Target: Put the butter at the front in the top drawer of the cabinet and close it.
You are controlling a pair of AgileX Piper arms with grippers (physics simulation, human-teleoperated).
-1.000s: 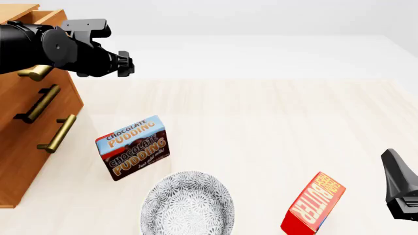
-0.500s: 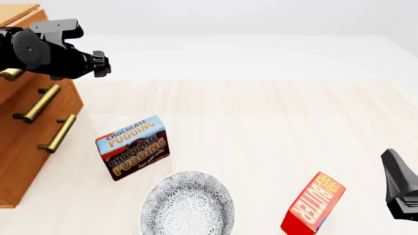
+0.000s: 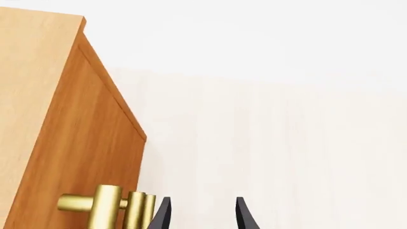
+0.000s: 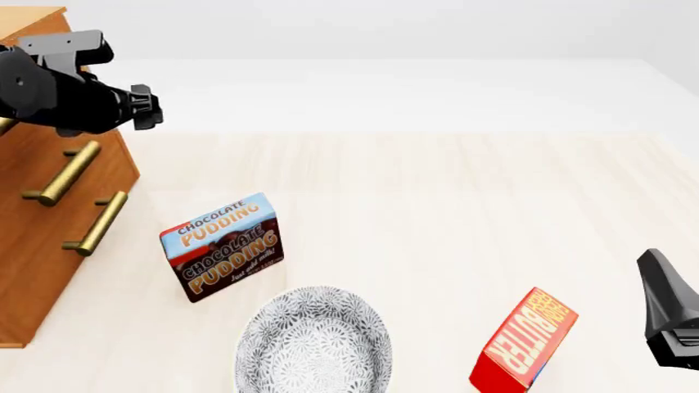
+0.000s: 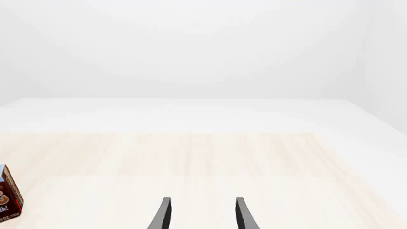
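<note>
left wrist view: the cabinet (image 3: 70,124) is seen as a honey-brown wooden block at nine o'clock, with a brass bar handle (image 3: 105,206) low down at seven o'clock. the left gripper (image 3: 202,217) is shown with its two dark fingertips parted and nothing between them; the handle lies just beside the nearer tip, outside the gap. no butter is seen here.

front view: the left gripper (image 4: 140,108) is held at ten o'clock against the upper front of the cabinet (image 4: 49,237). compared with the frames of a second and half a second ago, the arm has been drawn further toward nine o'clock, and the top drawer, then seen pulled out, is no longer seen projecting; it is judged to have been pushed nearly or fully shut. the butter (image 4: 525,340) is found at five o'clock, upright and slightly tilted on the table (image 4: 459,205), unmoved and well apart from the cabinet. the chocolate pudding box (image 4: 224,246) stands at eight o'clock, with the patterned bowl (image 4: 314,340) just below it at six o'clock. the right gripper (image 4: 669,315) is parked at four o'clock, near the butter but not touching it. whether another butter is in the drawer cannot be told.

right wrist view: the right gripper (image 5: 202,214) is shown spread and empty over bare table, with a corner of the pudding box (image 5: 9,198) at eight o'clock.
</note>
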